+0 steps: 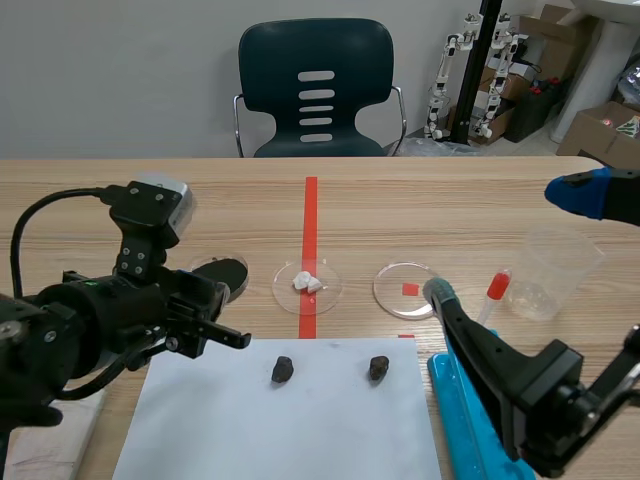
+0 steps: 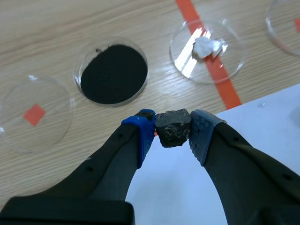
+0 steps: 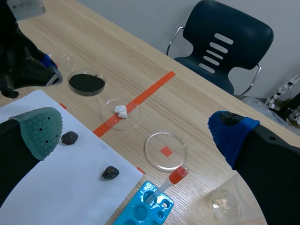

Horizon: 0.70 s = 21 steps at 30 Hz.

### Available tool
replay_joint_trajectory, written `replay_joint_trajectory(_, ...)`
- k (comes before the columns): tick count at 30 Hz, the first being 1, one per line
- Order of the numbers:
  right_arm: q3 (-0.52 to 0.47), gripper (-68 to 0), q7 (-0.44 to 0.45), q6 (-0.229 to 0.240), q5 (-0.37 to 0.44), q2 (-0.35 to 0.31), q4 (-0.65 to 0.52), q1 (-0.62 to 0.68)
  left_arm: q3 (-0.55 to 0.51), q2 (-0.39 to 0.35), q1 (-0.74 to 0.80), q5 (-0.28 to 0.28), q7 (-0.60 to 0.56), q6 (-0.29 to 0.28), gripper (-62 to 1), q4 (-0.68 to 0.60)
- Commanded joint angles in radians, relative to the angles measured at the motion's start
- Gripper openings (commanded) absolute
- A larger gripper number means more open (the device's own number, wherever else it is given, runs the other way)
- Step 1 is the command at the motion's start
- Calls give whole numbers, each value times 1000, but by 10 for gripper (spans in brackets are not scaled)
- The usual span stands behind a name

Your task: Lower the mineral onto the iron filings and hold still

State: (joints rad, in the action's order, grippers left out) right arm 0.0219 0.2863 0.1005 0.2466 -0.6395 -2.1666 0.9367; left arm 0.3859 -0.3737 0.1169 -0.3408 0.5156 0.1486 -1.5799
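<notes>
My left gripper (image 2: pixel 172 131) is shut on a dark grey mineral (image 2: pixel 173 127), held above the table at the corner of the white paper (image 2: pixel 243 140). Just ahead of it lies the petri dish of black iron filings (image 2: pixel 114 73), apart from the mineral. In the scene view that dish (image 1: pixel 222 272) shows partly behind the left gripper (image 1: pixel 210 300). My right gripper (image 3: pixel 136 133) stands wide open at the table's right, with nothing between its fingers.
A dish with white lumps (image 1: pixel 307 283) sits on the red tape, with an empty dish (image 1: pixel 404 290) to its right. Two dark stones (image 1: pixel 283 370) (image 1: pixel 379 368) lie on the paper. A pipette (image 1: pixel 495 290), plastic cup (image 1: pixel 550 275) and blue tray (image 1: pixel 465 410) stand at the right.
</notes>
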Motion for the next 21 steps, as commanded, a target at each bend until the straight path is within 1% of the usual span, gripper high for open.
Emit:
replay_joint_trajectory(1, -6, 4, 15, -3, 7, 3, -18, -9, 0, 14, -45, -11, 6, -23, -468, 5)
replay_joint_trajectory(8, -6, 4, 15, -3, 7, 3, -18, -9, 1, 88, -220, -21, 116, -41, -468, 161)
replay_joint_trajectory(9, -6, 4, 15, -3, 7, 3, -18, -9, 1, 98, -247, -34, 129, -40, -468, 193)
replay_joint_trajectory(13, -6, 4, 15, -3, 7, 3, -18, -9, 1, 130, -327, -66, 142, -40, -468, 277)
replay_joint_trajectory(17, -6, 4, 14, -3, 7, 3, -18, -9, 1, 158, -391, -67, 180, -40, -468, 355)
replay_joint_trajectory(21, -6, 4, 15, -3, 7, 3, -18, -9, 1, 187, -449, -67, 190, -40, -468, 444)
